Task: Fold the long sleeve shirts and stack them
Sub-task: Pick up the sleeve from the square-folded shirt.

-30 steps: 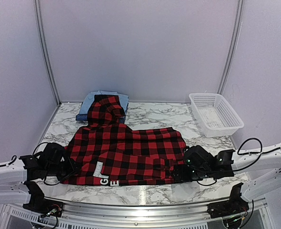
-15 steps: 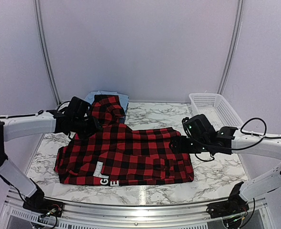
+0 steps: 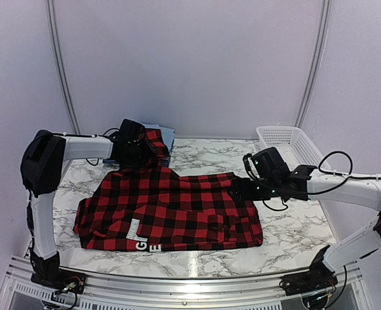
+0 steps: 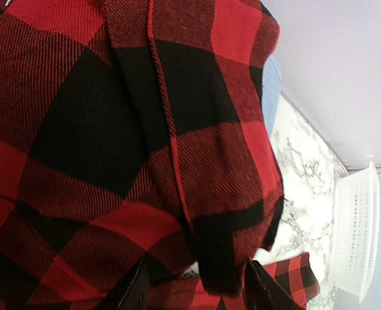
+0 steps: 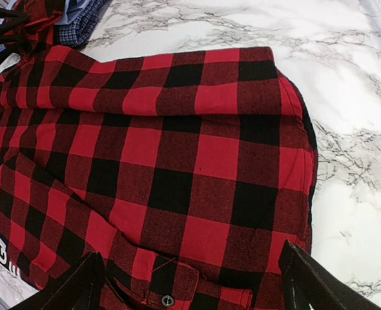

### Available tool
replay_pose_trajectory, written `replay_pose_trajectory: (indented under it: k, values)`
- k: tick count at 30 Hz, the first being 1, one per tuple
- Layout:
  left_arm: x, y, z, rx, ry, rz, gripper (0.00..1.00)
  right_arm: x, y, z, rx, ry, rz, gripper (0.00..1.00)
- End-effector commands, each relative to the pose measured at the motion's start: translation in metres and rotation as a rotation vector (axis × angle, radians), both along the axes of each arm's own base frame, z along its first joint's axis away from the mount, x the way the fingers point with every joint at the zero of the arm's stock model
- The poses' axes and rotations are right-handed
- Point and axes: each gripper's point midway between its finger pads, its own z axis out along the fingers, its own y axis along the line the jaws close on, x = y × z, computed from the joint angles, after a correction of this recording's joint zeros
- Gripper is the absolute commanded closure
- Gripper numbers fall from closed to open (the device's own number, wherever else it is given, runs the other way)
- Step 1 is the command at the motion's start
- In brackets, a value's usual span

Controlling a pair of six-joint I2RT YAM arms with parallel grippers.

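The red-and-black plaid shirt (image 3: 171,206) lies flat on the marble table, its white letters (image 3: 139,244) near the front edge. One sleeve rests on the folded light blue shirt (image 3: 166,132) and the dark blue checked shirt (image 5: 81,29) at the back left. My left gripper (image 3: 133,152) is at that sleeve. In the left wrist view a fold of plaid cloth (image 4: 223,245) hangs between its fingers, and the left gripper (image 4: 197,290) stands open with a gap beside the fold. My right gripper (image 3: 237,190) hovers open over the shirt's right part (image 5: 197,161), holding nothing.
A white mesh basket (image 3: 294,155) stands at the back right of the table. Bare marble (image 3: 294,226) shows right of the shirt and along the front edge. The booth's walls close in the back and both sides.
My left arm swung from the shirt's near left corner up to the sleeve at the back. My right gripper lifted off the shirt's right hem and moved back. The shirt's left side now lies spread.
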Motion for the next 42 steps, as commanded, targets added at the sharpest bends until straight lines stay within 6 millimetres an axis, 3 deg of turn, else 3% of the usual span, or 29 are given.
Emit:
replay_pose_trajectory:
  k: [1, 6, 11, 19, 28, 36, 42]
  values:
    - [0.024, -0.002, -0.008, -0.053, -0.007, 0.030, 0.48, 0.015, 0.012, 0.025, 0.042, -0.065, 0.036, 0.11]
    - [0.036, -0.009, -0.011, -0.101, -0.013, 0.021, 0.57, 0.015, 0.013, 0.023, 0.038, -0.059, 0.050, 0.11]
    - [0.033, -0.014, 0.002, -0.150, -0.034, 0.008, 0.68, 0.015, 0.014, 0.020, 0.040, -0.053, 0.048, 0.11]
    - [0.020, -0.012, 0.009, -0.162, -0.023, -0.003, 0.73, 0.016, 0.015, 0.016, 0.035, -0.046, 0.049, 0.11]
    - [0.018, -0.016, 0.013, -0.188, -0.026, -0.017, 0.71, 0.017, 0.017, 0.012, 0.034, -0.037, 0.050, 0.11]
    - [0.016, -0.018, 0.019, -0.206, -0.033, -0.029, 1.00, 0.017, 0.018, 0.010, 0.042, -0.032, 0.049, 0.11]
    - [0.000, -0.031, 0.038, -0.241, -0.054, -0.083, 1.00, 0.026, 0.034, 0.025, 0.114, -0.053, 0.058, 0.11]
